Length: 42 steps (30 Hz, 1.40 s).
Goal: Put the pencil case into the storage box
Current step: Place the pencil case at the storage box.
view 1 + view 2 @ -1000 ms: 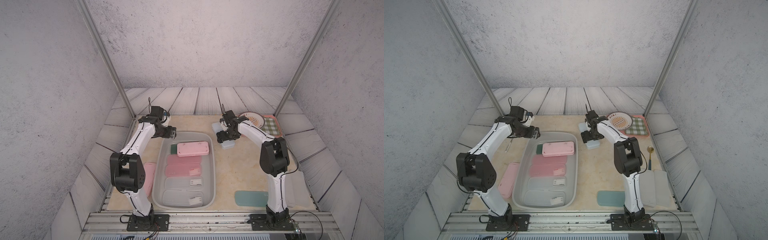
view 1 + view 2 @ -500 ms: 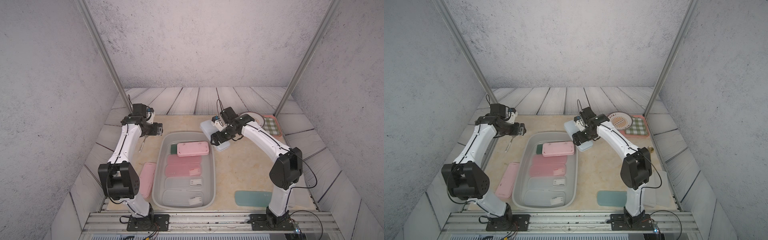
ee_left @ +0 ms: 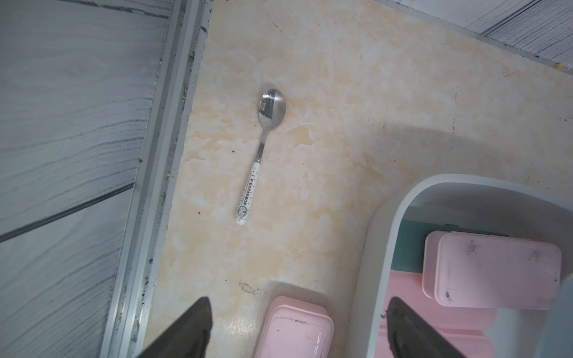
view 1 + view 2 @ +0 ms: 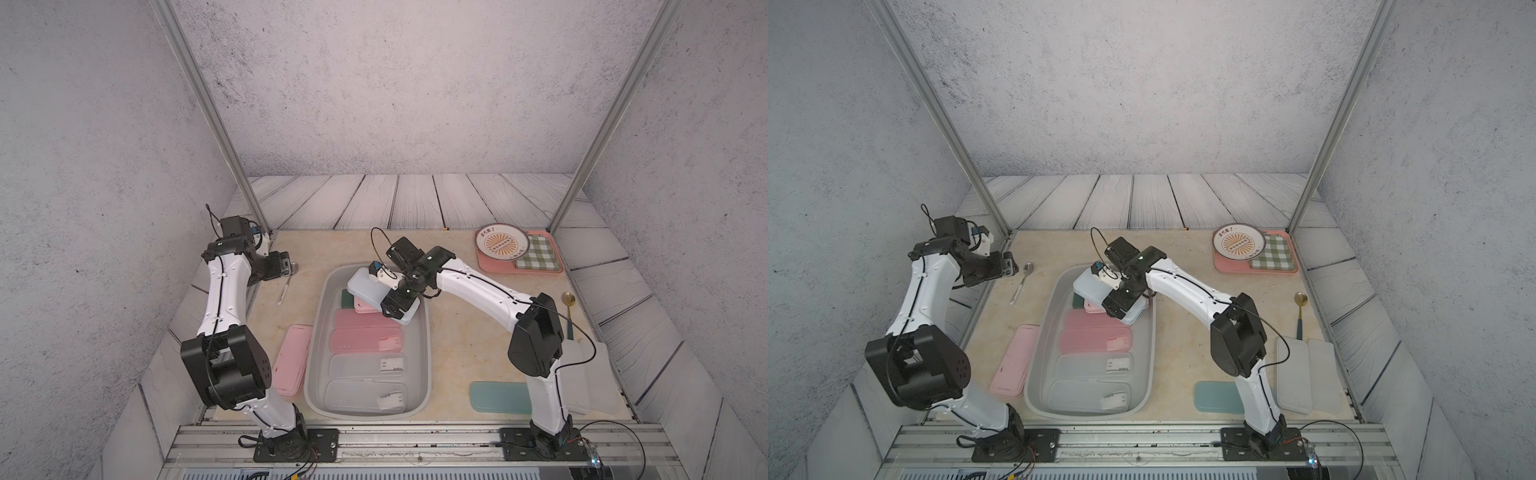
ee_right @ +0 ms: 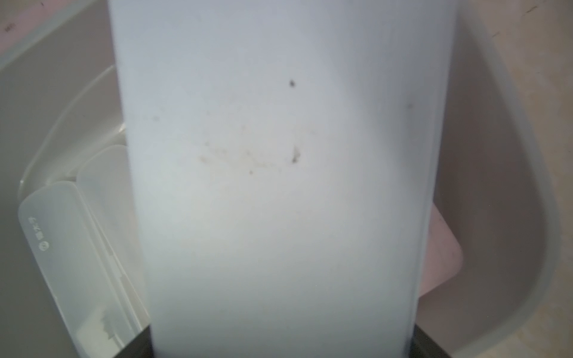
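Note:
My right gripper (image 4: 387,291) (image 4: 1115,291) is shut across the width of a pale blue-grey pencil case (image 4: 365,291) (image 4: 1091,286). The case hangs tilted over the far end of the light-grey storage box (image 4: 427,353) (image 4: 1152,353). In the right wrist view the pencil case (image 5: 279,155) fills the frame, with my gripper (image 5: 282,344) at its sides and the box wall (image 5: 496,186) beyond. My left gripper (image 4: 284,266) (image 3: 297,310) stands open and empty at the far left, apart from the box rim (image 3: 381,232).
Pink cases (image 4: 365,336) and translucent cases (image 4: 365,365) lie in the box. A pink case (image 4: 293,361) lies left of it, a teal one (image 4: 496,397) front right. A spoon (image 3: 263,148) lies below my left gripper. A pink tray (image 4: 540,266) stands far right.
My right arm has lifted the pale case from the table beside the box and carried it left over the box's far end. My left arm has drawn back left, away from the box.

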Each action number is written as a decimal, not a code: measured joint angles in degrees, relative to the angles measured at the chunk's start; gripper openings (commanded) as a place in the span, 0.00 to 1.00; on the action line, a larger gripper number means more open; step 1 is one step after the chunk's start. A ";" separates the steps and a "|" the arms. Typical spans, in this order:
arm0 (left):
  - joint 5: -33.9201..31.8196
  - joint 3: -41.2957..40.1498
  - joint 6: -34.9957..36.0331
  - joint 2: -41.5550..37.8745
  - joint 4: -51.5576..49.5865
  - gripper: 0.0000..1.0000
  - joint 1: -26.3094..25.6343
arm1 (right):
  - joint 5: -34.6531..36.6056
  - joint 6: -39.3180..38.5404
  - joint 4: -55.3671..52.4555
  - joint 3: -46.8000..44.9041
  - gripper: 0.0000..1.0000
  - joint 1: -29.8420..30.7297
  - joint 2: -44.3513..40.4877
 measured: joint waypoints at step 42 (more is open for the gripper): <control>23.17 -20.20 8.72 -16.26 -8.79 0.65 -9.35 | 5.75 -20.87 15.61 -17.09 0.99 4.63 1.14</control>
